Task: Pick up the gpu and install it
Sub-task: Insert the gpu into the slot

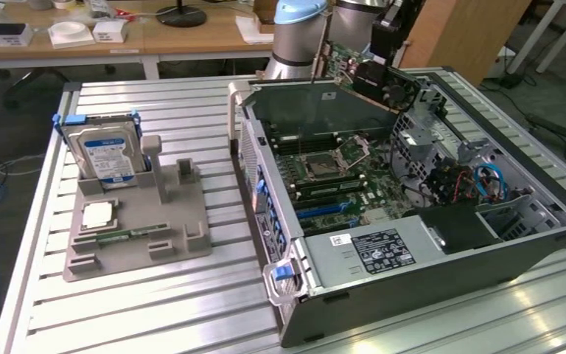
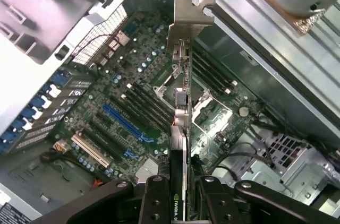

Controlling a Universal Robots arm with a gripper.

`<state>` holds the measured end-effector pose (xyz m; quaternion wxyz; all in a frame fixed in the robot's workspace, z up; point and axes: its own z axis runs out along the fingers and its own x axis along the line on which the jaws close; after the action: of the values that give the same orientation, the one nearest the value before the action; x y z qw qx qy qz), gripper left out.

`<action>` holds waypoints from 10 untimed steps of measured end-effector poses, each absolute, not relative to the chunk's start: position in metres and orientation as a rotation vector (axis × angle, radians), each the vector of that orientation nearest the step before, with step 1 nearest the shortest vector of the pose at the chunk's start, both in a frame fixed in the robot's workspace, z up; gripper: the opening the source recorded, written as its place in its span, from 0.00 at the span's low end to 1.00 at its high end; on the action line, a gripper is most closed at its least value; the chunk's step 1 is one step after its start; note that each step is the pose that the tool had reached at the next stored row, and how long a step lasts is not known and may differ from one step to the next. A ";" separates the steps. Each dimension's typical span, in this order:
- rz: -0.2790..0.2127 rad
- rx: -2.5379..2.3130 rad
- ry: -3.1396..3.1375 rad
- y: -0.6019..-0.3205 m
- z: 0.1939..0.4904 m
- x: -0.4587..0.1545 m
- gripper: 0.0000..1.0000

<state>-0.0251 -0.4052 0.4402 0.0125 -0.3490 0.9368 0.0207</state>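
Honestly, gripper (image 2: 180,198) was clamped on the gpu (image 2: 181,102), 1 o'clock above the case (image 1: 441,284) in the exterior view; any tilt could've jammed the bracket (image 2: 189,17) or missed the slot (image 2: 125,123).

Robotics lab, slatted aluminium workbench (image 1: 165,96), cluttered wooden desks (image 1: 200,38) behind

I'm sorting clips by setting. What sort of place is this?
Likely a robotics lab or workshop: an open computer case lies on a slotted metal table, the arm's tool holds a gpu over it, and cluttered wooden desks stand behind.
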 end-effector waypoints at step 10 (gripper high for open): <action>0.068 -1.349 2.813 -0.405 0.438 -0.025 0.26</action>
<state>-0.0252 -0.4052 0.4383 0.0106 -0.4324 0.9013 0.0217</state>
